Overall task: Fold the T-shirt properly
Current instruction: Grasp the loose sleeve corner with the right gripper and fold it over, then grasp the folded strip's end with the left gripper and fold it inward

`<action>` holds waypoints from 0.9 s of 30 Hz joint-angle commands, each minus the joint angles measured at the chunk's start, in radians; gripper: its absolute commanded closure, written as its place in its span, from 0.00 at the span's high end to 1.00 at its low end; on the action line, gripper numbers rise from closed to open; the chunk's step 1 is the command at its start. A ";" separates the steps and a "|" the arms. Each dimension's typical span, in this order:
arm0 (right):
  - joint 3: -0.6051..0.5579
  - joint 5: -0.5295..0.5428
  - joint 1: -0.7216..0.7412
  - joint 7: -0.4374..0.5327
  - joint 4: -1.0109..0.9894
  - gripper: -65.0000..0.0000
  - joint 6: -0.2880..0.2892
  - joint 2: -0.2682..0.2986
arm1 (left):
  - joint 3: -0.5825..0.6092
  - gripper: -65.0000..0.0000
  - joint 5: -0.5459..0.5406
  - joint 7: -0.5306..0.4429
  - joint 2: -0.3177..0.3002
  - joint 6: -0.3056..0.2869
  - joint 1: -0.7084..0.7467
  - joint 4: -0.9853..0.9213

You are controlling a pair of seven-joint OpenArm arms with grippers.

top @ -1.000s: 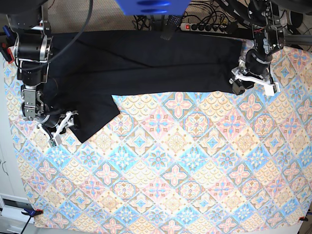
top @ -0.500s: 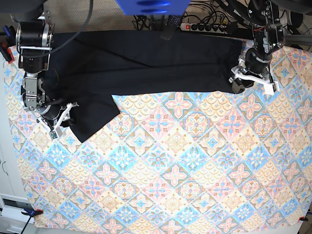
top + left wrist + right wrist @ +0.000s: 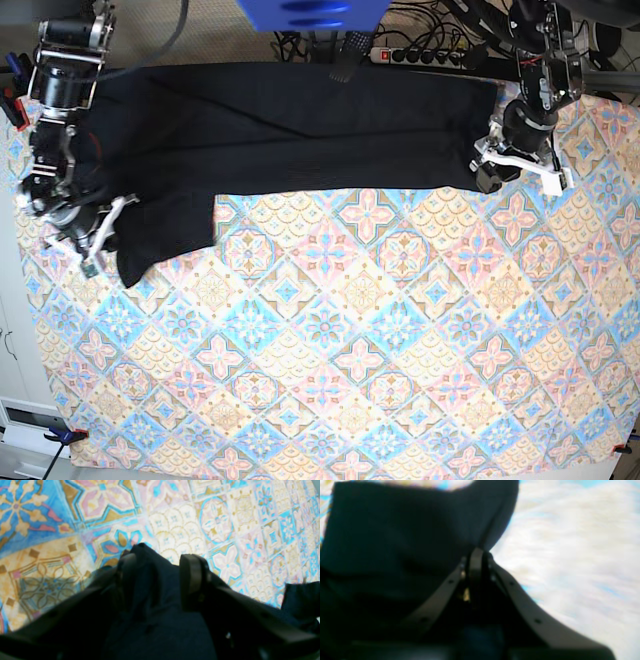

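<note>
The black T-shirt (image 3: 300, 125) lies stretched along the far edge (sleeve hanging down).

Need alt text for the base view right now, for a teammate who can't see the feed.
A black T-shirt lies spread across the far edge of a patterned tablecloth. The right gripper holds its lower corner at the view's left, and the left gripper is part open at its edge at the view's right.

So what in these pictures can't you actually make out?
- Right wrist view: the patterned tablecloth is smeared by motion blur.
- Right wrist view: the grip of the right tool on the T-shirt is dark and blurred.
- Left wrist view: the left tool has cloth between its fingers, but clamping is unclear.
- Base view: the T-shirt's tag is nowhere visible; the left edge is hidden by the arm.
</note>
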 commanded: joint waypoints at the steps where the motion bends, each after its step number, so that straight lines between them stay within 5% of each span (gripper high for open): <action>1: 0.012 0.025 -0.010 -0.001 0.076 0.00 0.002 0.012 | -0.004 0.41 -0.007 -0.017 -0.009 -0.006 -0.002 0.014; 12: 0.100 0.022 -0.369 -0.217 0.604 0.00 0.002 0.011 | -0.007 0.41 -0.007 -0.019 -0.009 -0.006 -0.004 0.013; 27: 0.258 0.022 -0.731 -0.215 0.673 0.01 0.002 0.009 | -0.007 0.41 -0.007 -0.022 -0.009 -0.006 -0.004 0.011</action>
